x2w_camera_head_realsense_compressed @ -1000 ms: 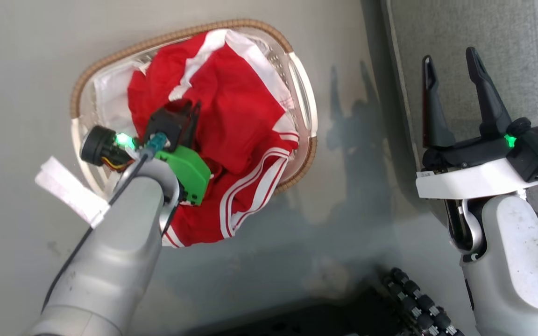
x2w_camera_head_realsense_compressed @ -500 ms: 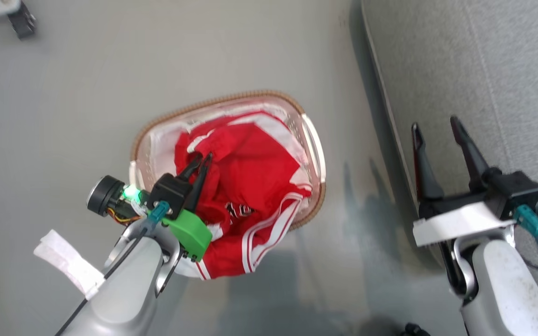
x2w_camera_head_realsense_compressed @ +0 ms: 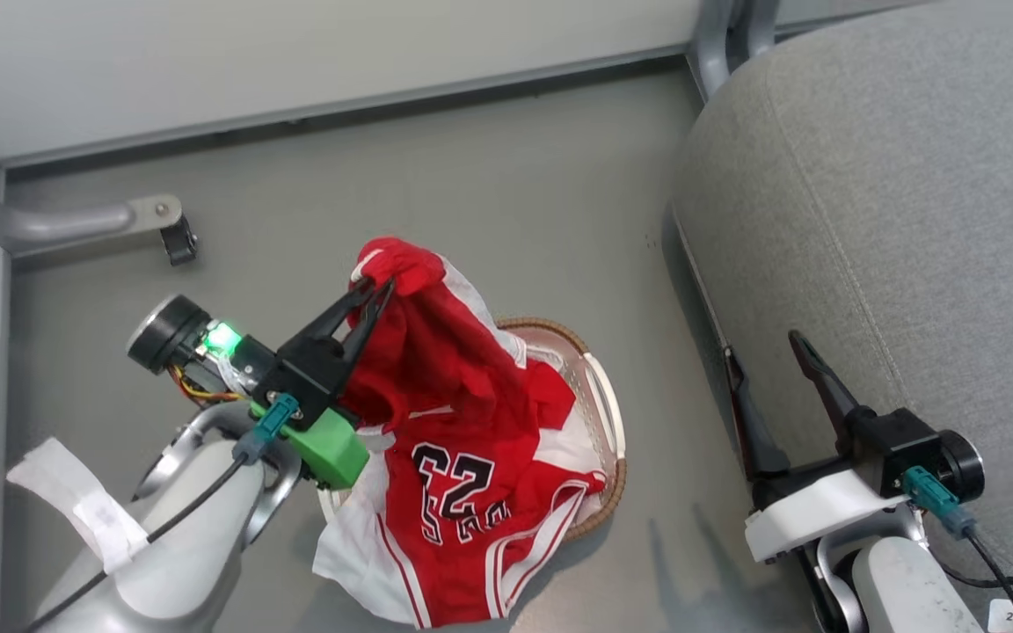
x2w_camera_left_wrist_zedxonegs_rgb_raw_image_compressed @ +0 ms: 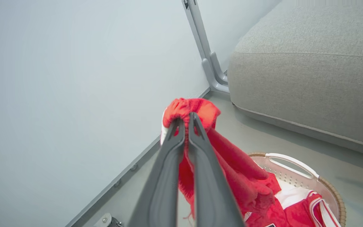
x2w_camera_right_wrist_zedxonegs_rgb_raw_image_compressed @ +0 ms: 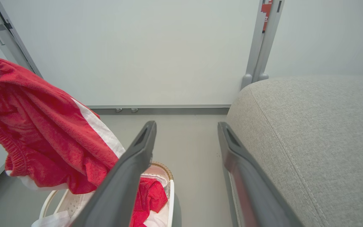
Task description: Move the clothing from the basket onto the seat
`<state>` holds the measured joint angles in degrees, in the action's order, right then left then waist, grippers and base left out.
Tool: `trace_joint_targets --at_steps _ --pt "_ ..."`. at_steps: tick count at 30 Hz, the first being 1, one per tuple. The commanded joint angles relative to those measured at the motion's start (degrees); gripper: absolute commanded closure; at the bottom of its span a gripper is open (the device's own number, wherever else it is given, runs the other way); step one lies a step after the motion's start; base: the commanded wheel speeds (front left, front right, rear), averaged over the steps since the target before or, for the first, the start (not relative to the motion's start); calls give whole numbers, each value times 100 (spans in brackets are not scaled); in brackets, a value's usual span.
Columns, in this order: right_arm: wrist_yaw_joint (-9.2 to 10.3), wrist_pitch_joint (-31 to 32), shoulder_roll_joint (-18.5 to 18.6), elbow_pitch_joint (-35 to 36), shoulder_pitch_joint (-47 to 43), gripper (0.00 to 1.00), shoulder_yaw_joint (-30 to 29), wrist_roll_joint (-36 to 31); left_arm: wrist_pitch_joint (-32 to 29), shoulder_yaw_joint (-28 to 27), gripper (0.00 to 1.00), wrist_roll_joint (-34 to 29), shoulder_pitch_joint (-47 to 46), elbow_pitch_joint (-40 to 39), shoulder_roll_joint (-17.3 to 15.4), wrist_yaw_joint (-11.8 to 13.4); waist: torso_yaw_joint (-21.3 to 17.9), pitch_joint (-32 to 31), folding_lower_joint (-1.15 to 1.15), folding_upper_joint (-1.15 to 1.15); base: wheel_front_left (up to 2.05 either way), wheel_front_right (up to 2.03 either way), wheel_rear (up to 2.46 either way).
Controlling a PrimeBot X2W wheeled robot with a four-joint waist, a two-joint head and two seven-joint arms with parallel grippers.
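Clothing, red with white trim: its gathered top is pinched between the closed jaws of my left gripper, above the floor; its lower folds drape over the basket. My right gripper stands wide open, empty, beside the seat.

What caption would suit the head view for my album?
Left tool pinches red shorts above the basket, jersey draped over its rim.

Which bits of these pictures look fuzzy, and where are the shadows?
Head view: sharp, soft shadows on the floor by the seat and basket. Left wrist view: the left gripper is fuzzy near the camera, crisp where it pinches the clothing. Right wrist view: the open right gripper looks soft up close.
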<state>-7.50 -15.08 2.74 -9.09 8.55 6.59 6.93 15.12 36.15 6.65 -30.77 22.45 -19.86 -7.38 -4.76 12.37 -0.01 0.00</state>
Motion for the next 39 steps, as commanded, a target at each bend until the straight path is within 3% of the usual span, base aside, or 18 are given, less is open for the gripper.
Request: trace_joint_targets --at_steps 1,9,17,27,39 --pt "2 -14 27 -26 -114 0 64 -59 -7 79 100 39 -173 -65 -117 -12 118 -694 1 0 0 0 0" --pt "2 -13 23 -112 127 0 647 -157 -223 438 100 345 -999 -467 -534 -16 135 -929 1 0 0 0 0" --pt "2 -13 28 -309 686 0 1353 -69 -436 669 100 672 -1559 -841 -697 -16 149 -1060 1 0 0 0 0" --pt "2 -13 25 -811 1591 0 2110 105 -634 923 100 935 -1848 -1012 -488 -7 227 -1179 1 0 0 0 0" --pt "2 -13 27 -1394 2051 0 2397 213 -1002 1210 100 1153 -1959 -1269 -131 -5 425 -1255 1 0 0 0 0"
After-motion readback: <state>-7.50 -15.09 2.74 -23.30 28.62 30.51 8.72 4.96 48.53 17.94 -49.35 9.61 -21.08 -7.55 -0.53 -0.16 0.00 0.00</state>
